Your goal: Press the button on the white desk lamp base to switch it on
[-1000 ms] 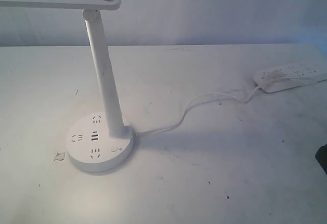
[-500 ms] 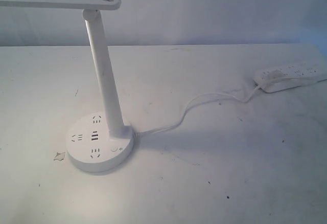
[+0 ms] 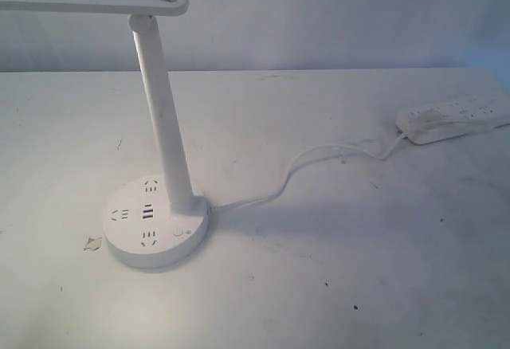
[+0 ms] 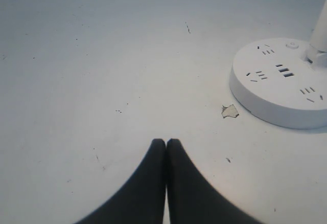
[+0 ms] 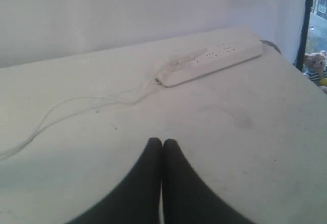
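Button (image 3: 178, 233) sits on the white desk lamp base (image 3: 131, 229), lower left in the exterior view; power strip (image 3: 454, 118) upper right. Left wrist view: left gripper (image 4: 166, 142) jaws pressed together, well apart from the base. Right wrist view: right gripper (image 5: 162, 142) jaws likewise closed, empty.

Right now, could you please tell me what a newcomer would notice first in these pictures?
A tall white desk lamp rises from its round flat white plastic base, left of centre on the scuffed white table. Its thin white cord snakes right to a long white power strip.
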Action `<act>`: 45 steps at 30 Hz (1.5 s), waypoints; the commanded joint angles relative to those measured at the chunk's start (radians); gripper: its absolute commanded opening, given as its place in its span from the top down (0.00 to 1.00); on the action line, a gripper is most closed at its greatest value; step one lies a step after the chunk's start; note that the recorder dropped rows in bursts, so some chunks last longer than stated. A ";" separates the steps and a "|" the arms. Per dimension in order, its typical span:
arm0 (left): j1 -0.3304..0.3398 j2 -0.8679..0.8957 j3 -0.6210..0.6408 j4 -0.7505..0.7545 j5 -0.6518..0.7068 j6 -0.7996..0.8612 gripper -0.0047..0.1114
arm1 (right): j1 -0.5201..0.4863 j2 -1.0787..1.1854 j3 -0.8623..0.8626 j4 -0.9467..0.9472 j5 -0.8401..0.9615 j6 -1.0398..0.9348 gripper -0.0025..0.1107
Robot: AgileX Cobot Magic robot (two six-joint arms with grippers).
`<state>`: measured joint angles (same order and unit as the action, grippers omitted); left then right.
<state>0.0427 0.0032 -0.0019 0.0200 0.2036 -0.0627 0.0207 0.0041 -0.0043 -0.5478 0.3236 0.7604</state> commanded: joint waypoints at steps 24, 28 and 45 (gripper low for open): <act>-0.008 -0.003 0.002 -0.004 -0.002 0.000 0.96 | -0.007 -0.004 0.004 0.578 0.026 -0.753 0.98; -0.008 -0.003 0.002 -0.004 -0.002 0.000 0.96 | -0.057 -0.004 0.004 0.580 0.026 -0.753 0.98; -0.008 -0.003 0.002 -0.004 -0.002 0.000 0.96 | -0.141 -0.004 0.004 0.580 0.026 -0.753 0.98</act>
<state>0.0427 0.0032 -0.0019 0.0200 0.2036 -0.0627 -0.1118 0.0041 -0.0043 0.0287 0.3602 0.0000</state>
